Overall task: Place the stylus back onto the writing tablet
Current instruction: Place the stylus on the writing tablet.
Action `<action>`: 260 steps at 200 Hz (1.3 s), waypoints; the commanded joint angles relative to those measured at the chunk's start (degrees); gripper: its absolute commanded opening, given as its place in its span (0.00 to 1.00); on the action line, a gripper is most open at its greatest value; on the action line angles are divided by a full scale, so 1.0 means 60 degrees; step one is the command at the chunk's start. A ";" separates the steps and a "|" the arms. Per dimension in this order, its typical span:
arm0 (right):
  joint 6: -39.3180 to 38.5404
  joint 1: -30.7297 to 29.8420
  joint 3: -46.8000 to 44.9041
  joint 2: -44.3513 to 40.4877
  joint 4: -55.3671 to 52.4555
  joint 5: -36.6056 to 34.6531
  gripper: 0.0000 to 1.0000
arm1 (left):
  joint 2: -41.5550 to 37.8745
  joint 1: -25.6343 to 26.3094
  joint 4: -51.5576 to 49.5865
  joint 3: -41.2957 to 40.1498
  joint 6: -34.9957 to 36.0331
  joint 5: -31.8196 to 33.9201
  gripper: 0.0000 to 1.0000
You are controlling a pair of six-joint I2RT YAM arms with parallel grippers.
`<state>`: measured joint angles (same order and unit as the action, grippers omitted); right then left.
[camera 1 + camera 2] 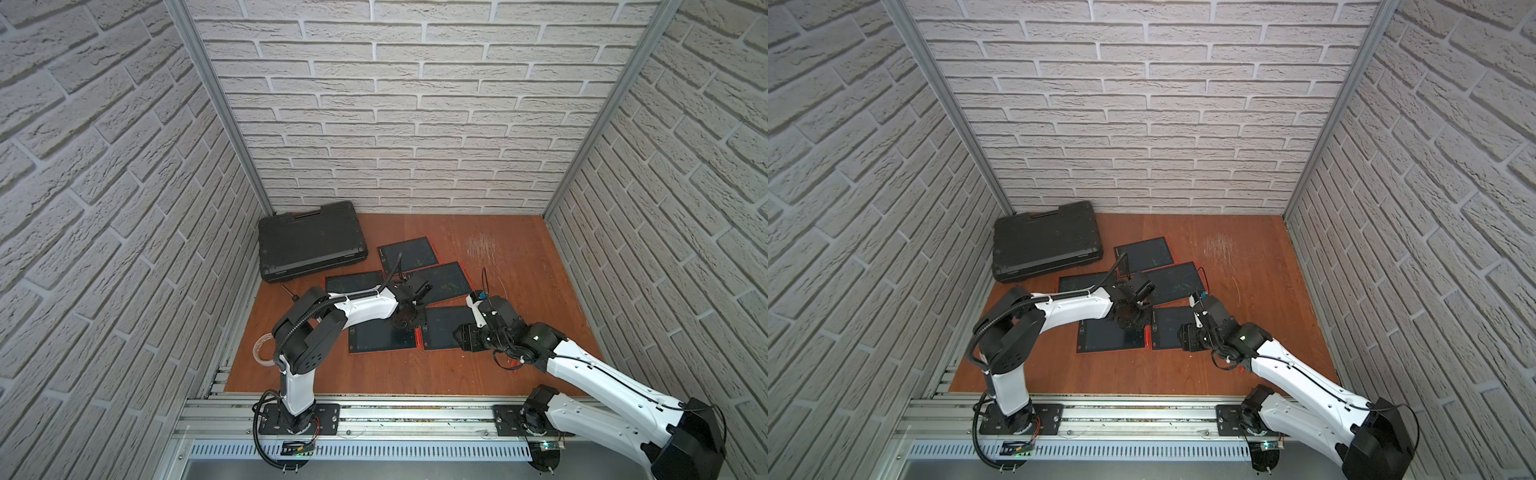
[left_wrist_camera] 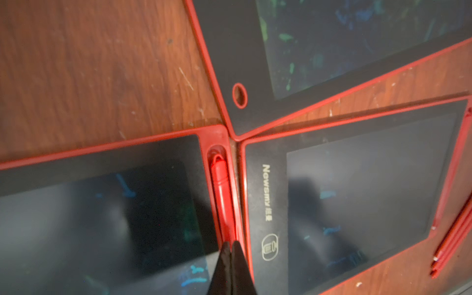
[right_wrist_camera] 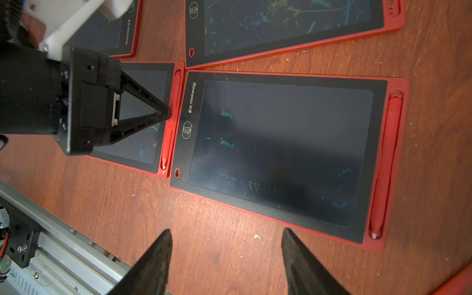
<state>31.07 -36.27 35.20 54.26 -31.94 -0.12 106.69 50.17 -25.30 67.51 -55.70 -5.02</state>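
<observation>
The red stylus (image 2: 222, 194) lies lengthwise in the side slot of the front left writing tablet (image 2: 102, 204), a dark screen in a red frame. My left gripper (image 2: 231, 245) is shut, its two black tips pressed together on top of the stylus about midway along it. Nothing is between the tips. The right wrist view shows the same contact: the left gripper (image 3: 167, 112) on the stylus (image 3: 169, 127). My right gripper (image 3: 226, 232) is open over bare wood, just in front of the neighbouring tablet (image 3: 281, 148), and holds nothing.
The neighbouring tablet has its own red stylus (image 3: 385, 163) in its slot. Three more tablets (image 1: 409, 253) (image 1: 440, 282) (image 1: 353, 282) lie behind. A black case (image 1: 309, 241) sits at the back left, a tape roll (image 1: 262, 351) at the left edge. Loose red styluses (image 2: 449, 245) lie on the wood.
</observation>
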 commanded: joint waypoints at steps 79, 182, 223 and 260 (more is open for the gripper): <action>0.0018 -0.0064 -0.0191 -0.0056 0.0168 -0.0082 0.68 | 0.0389 0.0077 -0.0176 0.0324 0.0140 -0.0043 0.00; 0.0051 -0.0066 -0.0157 0.0126 0.0197 -0.0137 0.68 | 0.0873 0.0106 -0.1453 0.0826 0.0323 0.0136 0.00; 0.0067 -0.0069 -0.0152 0.0084 0.0142 -0.0199 0.67 | 0.1361 0.0273 -0.2612 0.1431 0.0656 0.0666 0.00; 0.0090 -0.0063 -0.0129 0.0112 0.0146 -0.0214 0.68 | 0.1762 0.0384 -0.2974 0.1729 0.0764 0.0687 0.00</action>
<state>31.11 -36.27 34.98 54.96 -31.99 -0.43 113.06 51.57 -36.99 77.84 -52.49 -2.11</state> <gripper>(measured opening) 0.676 0.047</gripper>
